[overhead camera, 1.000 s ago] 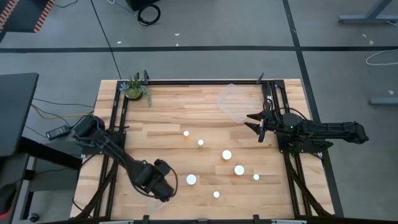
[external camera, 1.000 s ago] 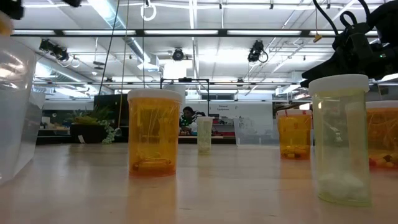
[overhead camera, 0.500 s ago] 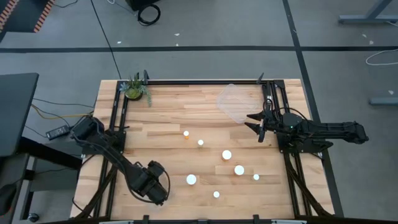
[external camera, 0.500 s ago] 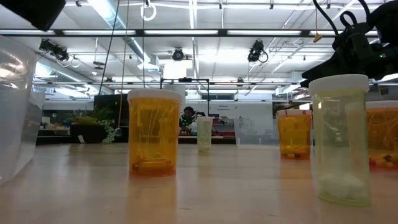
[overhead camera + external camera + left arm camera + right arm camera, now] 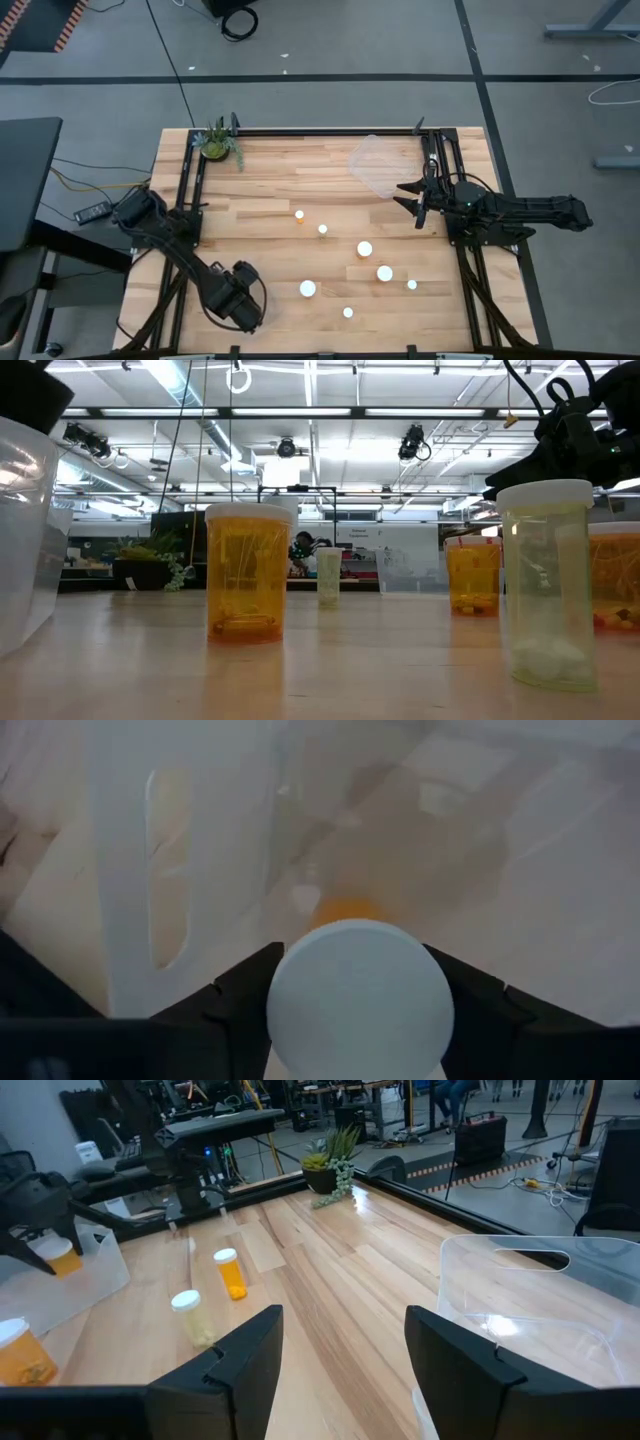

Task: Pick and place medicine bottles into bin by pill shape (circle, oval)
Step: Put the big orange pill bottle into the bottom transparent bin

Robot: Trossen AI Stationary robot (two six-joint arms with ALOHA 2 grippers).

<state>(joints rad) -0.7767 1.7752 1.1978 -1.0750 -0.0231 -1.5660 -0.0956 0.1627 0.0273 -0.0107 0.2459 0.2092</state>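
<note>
My left gripper (image 5: 240,305) hangs near the table's near left corner, pointing down, shut on a medicine bottle with a white cap (image 5: 360,995) and an orange body (image 5: 345,908). Below it stands a clear bin (image 5: 165,870), which the low view shows at its left (image 5: 20,530). Several more white-capped bottles (image 5: 365,248) stand upright on the wood in the table's middle. My right gripper (image 5: 412,205) waits open at the right edge, beside a second clear bin (image 5: 385,165). My left gripper pinches the bottle's round white cap (image 5: 290,1010) between its two fingers (image 5: 245,985), which come from above and point down. The bottle hangs upright below them, its orange body lifted clear over the bin's floor.
A small potted plant (image 5: 215,145) stands at the far left corner. Black rails (image 5: 190,200) run along the table's left and right sides. Bare wood lies between the standing bottles and the far edge.
My left gripper has moved toward the table's left and near edges and come down over the clear bin, carrying the bottle upright with it. Its dark body now shows lower at the low view's upper left.
</note>
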